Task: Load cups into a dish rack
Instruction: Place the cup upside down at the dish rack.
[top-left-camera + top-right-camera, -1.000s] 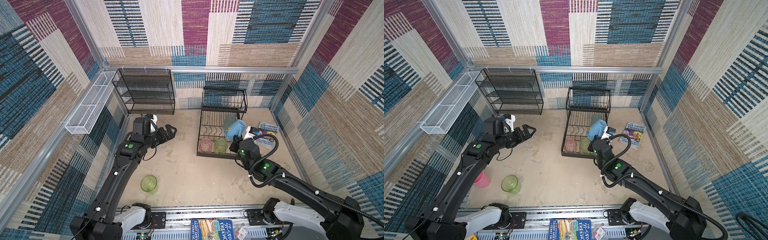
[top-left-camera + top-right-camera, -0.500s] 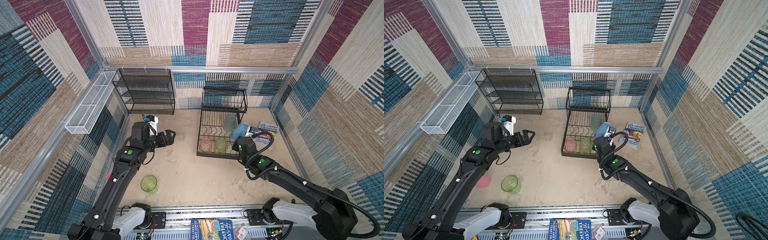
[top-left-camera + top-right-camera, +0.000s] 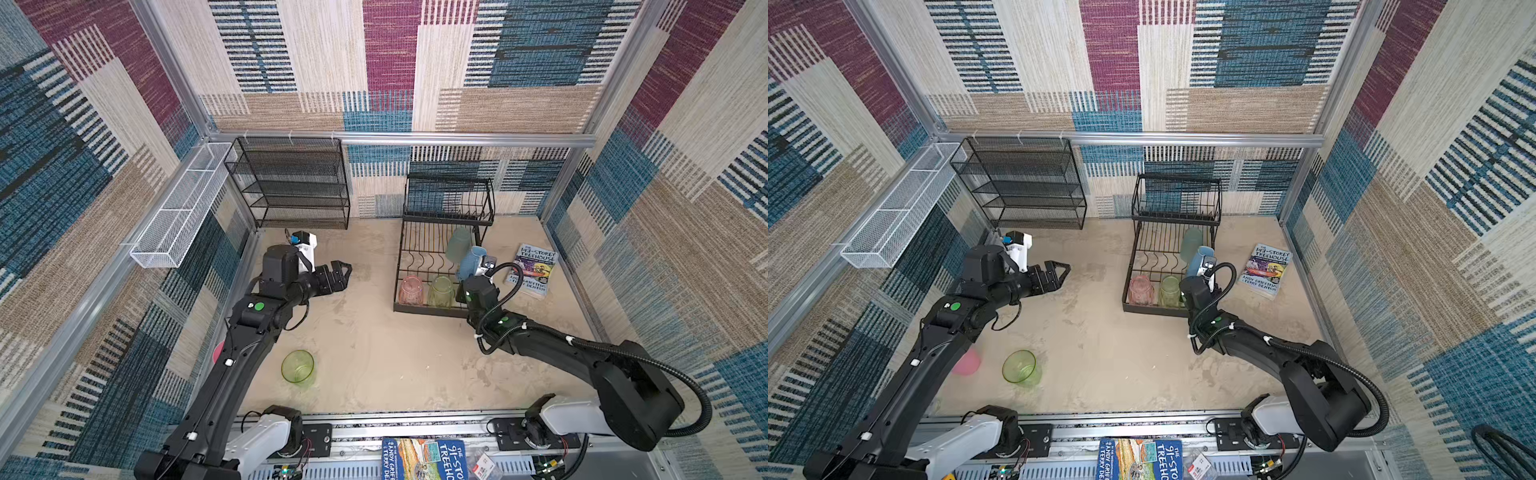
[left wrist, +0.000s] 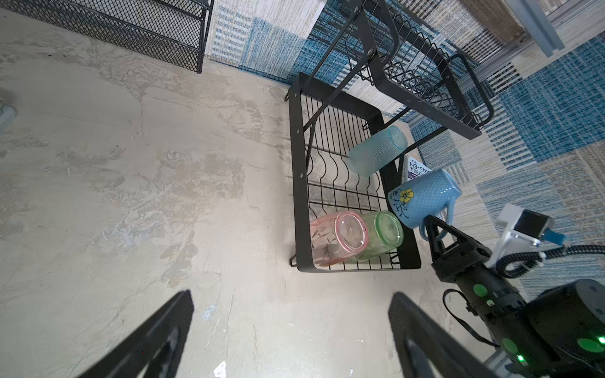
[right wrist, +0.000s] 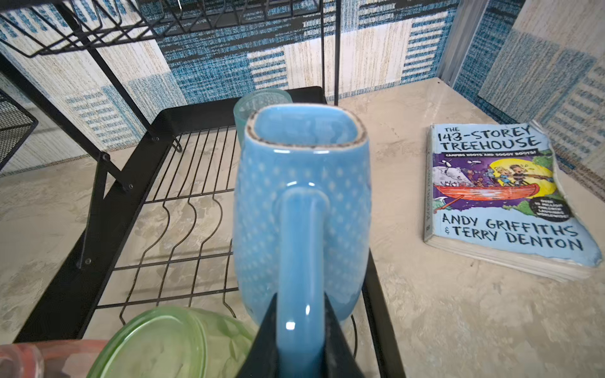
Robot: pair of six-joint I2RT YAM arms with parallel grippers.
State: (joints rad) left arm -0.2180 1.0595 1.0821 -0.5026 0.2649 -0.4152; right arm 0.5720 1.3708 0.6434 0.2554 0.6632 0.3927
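The black wire dish rack (image 3: 428,311) (image 3: 1154,309) stands at the back right. Its lower tray (image 4: 296,183) holds a peach-pink cup (image 3: 410,289) (image 4: 337,237), a green tumbler (image 3: 441,291) (image 4: 381,234) and a teal cup (image 3: 458,244) (image 4: 376,150). My right gripper (image 5: 301,297) (image 4: 432,225) is shut on the handle of the light-blue mug (image 5: 302,183) (image 3: 471,259), which is tilted over the tray's right rim (image 5: 108,229). My left gripper (image 4: 291,294) (image 3: 343,272) hangs open and empty over bare table. Another green tumbler (image 3: 297,365) and a pink cup (image 3: 966,361), partly behind the left arm, stand at the front left.
A black mesh shelf unit (image 3: 291,183) stands against the back wall. A long white mesh basket (image 3: 178,212) hangs on the left wall. A paperback book (image 3: 534,270) (image 5: 501,196) lies right of the rack, and another book (image 3: 419,459) lies at the front rail.
The right arm has shifted slightly at the rack's right side with the mug still in its grip. The left arm has barely moved, its gripper still open.
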